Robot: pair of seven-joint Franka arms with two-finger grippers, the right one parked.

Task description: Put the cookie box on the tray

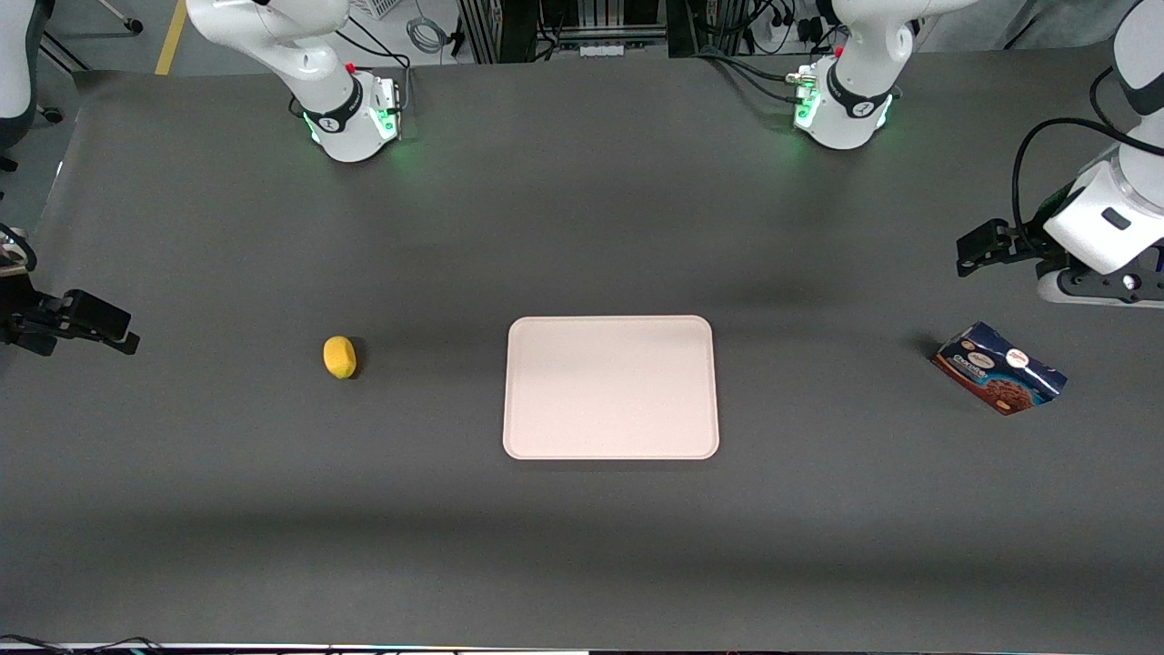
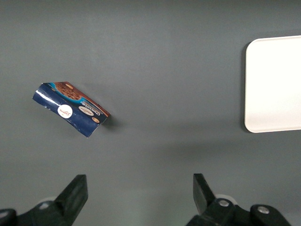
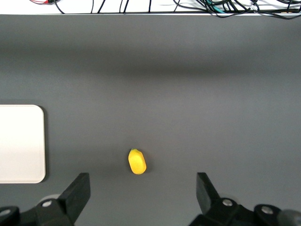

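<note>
The cookie box [image 1: 998, 367], a small dark blue and reddish-brown carton, lies on the grey mat toward the working arm's end of the table. The left wrist view shows the cookie box [image 2: 70, 108] tilted, with its round white-red logo facing up. My left gripper [image 1: 978, 250] hovers above the mat, a little farther from the front camera than the box and apart from it. In the wrist view the gripper [image 2: 139, 186] is open with nothing between its fingers. The pale pinkish-cream tray [image 1: 610, 387] lies flat and bare at the table's middle, and the tray [image 2: 275, 84] is also partly in the wrist view.
A small yellow lump [image 1: 339, 356] sits on the mat toward the parked arm's end, level with the tray. Two arm bases [image 1: 350, 118] [image 1: 841, 114] stand on the part of the table farthest from the front camera. Dark mat separates box and tray.
</note>
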